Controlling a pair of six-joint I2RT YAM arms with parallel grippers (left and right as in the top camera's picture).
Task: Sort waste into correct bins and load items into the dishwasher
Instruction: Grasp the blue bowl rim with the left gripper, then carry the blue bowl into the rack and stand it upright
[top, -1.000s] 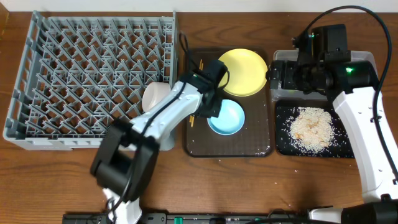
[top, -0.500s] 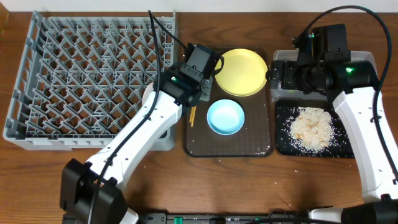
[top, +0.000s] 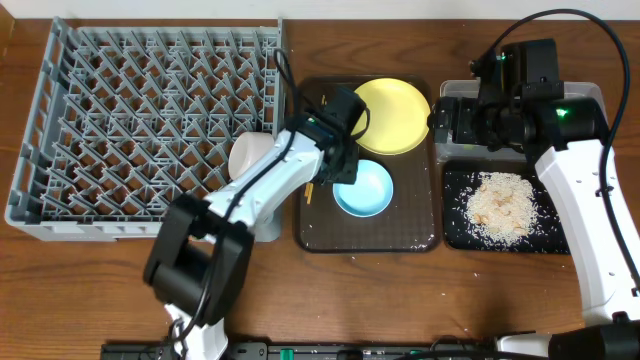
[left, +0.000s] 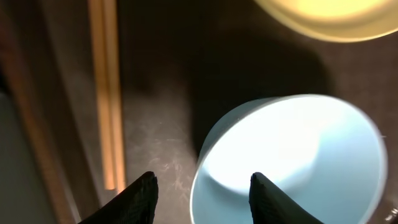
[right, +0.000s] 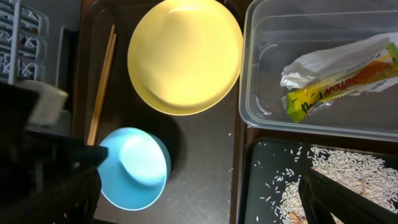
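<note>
My left gripper (top: 338, 172) (left: 202, 200) is open, and its jaws straddle the left rim of the light blue bowl (top: 368, 190) (left: 292, 155) (right: 134, 168) on the brown tray (top: 400, 228). The chopsticks (left: 106, 93) (right: 101, 84) lie along the tray's left side. The yellow plate (top: 392, 115) (right: 185, 55) sits behind the bowl. A white bowl (top: 250, 155) leans at the front right corner of the grey dishwasher rack (top: 60, 225). My right gripper (top: 455, 125) (right: 199, 202) hangs wide open over the bins. The clear box (right: 261, 106) holds the napkin (right: 323, 56) and wrapper (right: 339, 87). Rice (top: 500, 205) covers the black tray (top: 455, 230).
The brown tray lies between the rack on the left and the two bins on the right. Wooden tabletop (top: 400, 290) shows in front of them. The left arm (top: 270, 190) crosses the rack's front right corner.
Half a second ago the left gripper was by the tray's top left corner; now it is back down at the blue bowl's left rim. The right arm has not moved.
</note>
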